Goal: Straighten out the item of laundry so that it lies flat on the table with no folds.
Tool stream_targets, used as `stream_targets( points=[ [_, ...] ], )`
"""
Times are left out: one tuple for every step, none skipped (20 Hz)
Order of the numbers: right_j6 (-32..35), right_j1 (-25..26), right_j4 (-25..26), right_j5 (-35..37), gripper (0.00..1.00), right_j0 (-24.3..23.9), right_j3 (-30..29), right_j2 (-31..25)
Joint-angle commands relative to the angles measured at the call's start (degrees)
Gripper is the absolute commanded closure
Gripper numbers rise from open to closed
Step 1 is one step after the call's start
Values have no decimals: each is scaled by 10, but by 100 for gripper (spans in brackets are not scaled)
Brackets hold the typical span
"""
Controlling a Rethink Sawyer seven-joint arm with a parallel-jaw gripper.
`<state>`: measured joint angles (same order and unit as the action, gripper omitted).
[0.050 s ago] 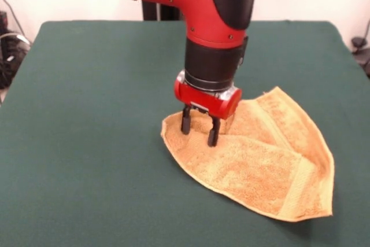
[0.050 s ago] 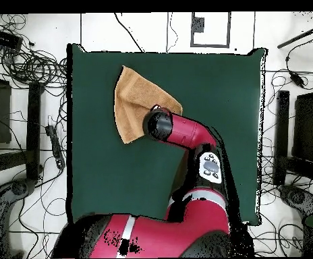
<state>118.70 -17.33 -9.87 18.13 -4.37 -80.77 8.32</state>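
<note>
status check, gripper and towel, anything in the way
Gripper open, fingertips down on the towel. Towel folded over, not flat. Table around it unobstructed.

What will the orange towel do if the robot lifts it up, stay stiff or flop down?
Probably flop: the towel already lies folded over itself in soft layers on the table. It looks fuzzy, so it likely won't slip once the tool closes on it. It is flat cloth, so it shouldn't roll or tip.

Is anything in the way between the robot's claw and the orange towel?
No. The red gripper with two black fingers is open and right down on the folded orange-tan terry towel, at its corner. Only the dark green felt-covered table surrounds it, with nothing between them.
</note>
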Motion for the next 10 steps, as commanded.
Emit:
stream_targets(
  points=[
    [106, 0, -12, 48, 0, 52, -38, -10],
    [108, -10, -14, 52, 0, 54, -47, -9],
    [110, -16, -16, 58, 0, 57, -53, -7],
    [114, -24, -18, 57, 0, 60, -64, -6],
    [116, -28, -20, 59, 0, 63, -68, -3],
    [117, -32, -21, 60, 0, 65, -73, -2],
    [117, -37, -22, 60, 0, 67, -78, -2],
    [118, -44, -23, 60, 0, 68, -87, -1],
    [119, -47, -25, 59, 0, 69, -90, -1],
    [117, -51, -24, 61, 0, 68, -92, 1]
  ],
)
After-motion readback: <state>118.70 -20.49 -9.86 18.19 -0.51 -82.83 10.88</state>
